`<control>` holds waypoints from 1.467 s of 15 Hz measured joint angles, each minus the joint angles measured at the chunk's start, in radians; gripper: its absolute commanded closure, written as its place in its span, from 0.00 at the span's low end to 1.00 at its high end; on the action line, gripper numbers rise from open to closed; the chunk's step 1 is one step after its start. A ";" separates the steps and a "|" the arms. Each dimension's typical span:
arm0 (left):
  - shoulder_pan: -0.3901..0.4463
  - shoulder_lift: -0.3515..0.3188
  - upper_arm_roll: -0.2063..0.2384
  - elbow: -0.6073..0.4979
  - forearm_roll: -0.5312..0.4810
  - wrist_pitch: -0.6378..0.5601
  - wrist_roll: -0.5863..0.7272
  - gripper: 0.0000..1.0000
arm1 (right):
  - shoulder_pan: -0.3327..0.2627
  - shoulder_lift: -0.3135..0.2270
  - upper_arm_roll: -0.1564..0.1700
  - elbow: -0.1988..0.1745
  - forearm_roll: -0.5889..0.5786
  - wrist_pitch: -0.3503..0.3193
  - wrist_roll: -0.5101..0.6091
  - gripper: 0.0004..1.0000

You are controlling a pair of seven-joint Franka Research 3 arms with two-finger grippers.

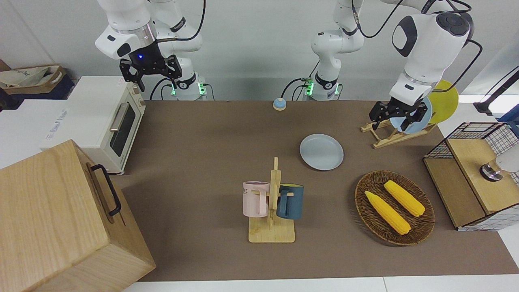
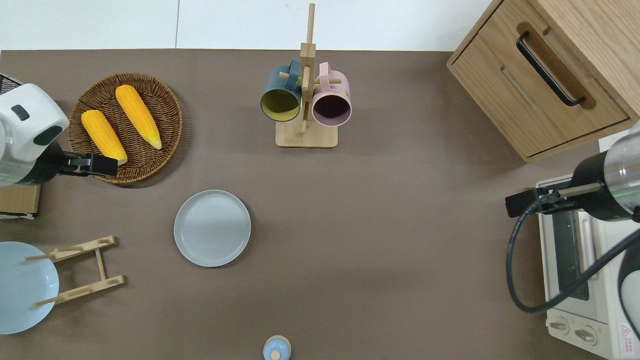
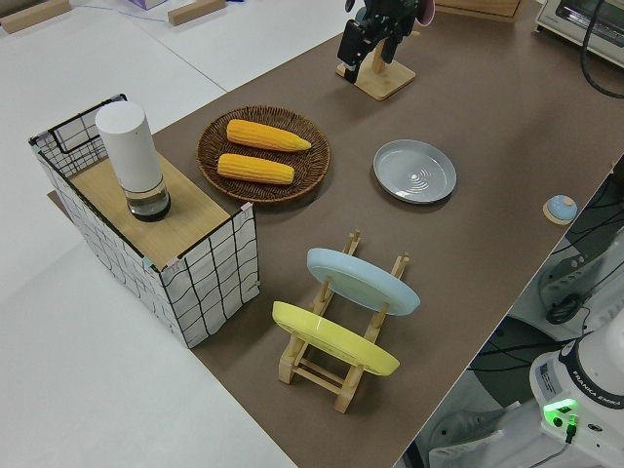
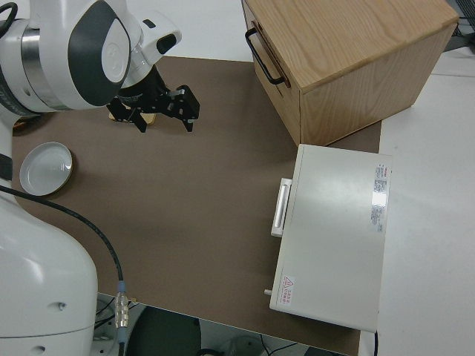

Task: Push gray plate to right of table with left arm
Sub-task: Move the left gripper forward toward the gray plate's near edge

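Observation:
The gray plate (image 1: 321,152) lies flat on the brown table (image 1: 202,162), between the mug rack and the plate rack; it also shows in the overhead view (image 2: 212,227), the left side view (image 3: 414,171) and the right side view (image 4: 46,168). My left gripper (image 1: 391,121) is open and empty, up in the air. In the overhead view it (image 2: 107,166) is over the wicker basket's edge nearest the robots, apart from the gray plate and toward the left arm's end of it. My right gripper (image 1: 152,75) is open, empty and parked.
A wicker basket (image 2: 165,100) holds two corn cobs. A mug rack (image 2: 306,135) carries a blue and a pink mug. A plate rack (image 3: 336,356) holds a sky-blue and a yellow plate. A bell (image 1: 279,104), a toaster oven (image 1: 109,121), a wooden cabinet (image 1: 61,219) and a wire-sided box (image 1: 474,182) stand around.

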 measured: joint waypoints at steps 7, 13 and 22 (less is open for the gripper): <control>0.031 0.002 0.020 -0.017 -0.073 -0.023 0.000 0.05 | 0.000 0.000 0.000 0.000 0.000 0.000 0.000 0.02; 0.056 0.002 0.023 -0.017 -0.077 -0.080 -0.001 0.01 | 0.000 0.000 0.000 0.000 0.000 0.000 0.000 0.02; 0.064 0.000 0.012 -0.044 -0.079 -0.108 -0.099 0.01 | 0.000 0.000 0.000 0.000 0.000 0.000 0.000 0.02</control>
